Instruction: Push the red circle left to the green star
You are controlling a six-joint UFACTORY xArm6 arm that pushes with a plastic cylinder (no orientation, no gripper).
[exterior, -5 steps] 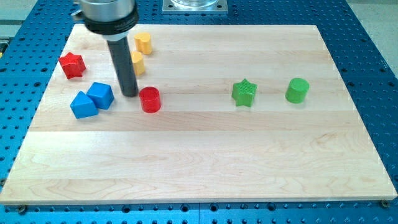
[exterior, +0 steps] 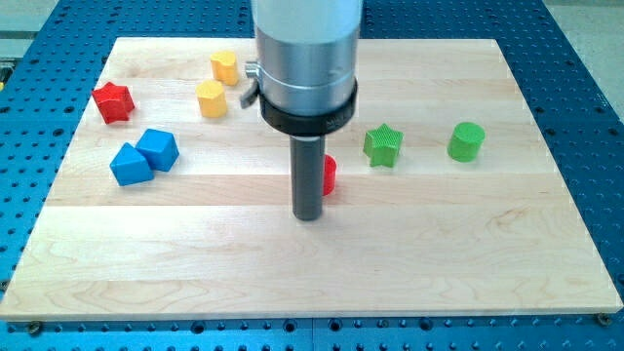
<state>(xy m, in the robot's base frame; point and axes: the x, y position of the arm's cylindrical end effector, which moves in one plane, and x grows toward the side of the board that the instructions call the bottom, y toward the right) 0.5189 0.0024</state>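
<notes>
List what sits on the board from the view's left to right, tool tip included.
Red star → blue blocks → yellow blocks → my tip → red circle, mostly hidden behind the rod → green star → green cylinder.

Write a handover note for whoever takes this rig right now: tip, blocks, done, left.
My tip is down on the wooden board, at the view's left edge of the red circle block, which the rod mostly hides.
The green star block sits just up and to the view's right of it, a small gap between.
Done: the red circle is close to the star.
Left: close that gap.
</notes>
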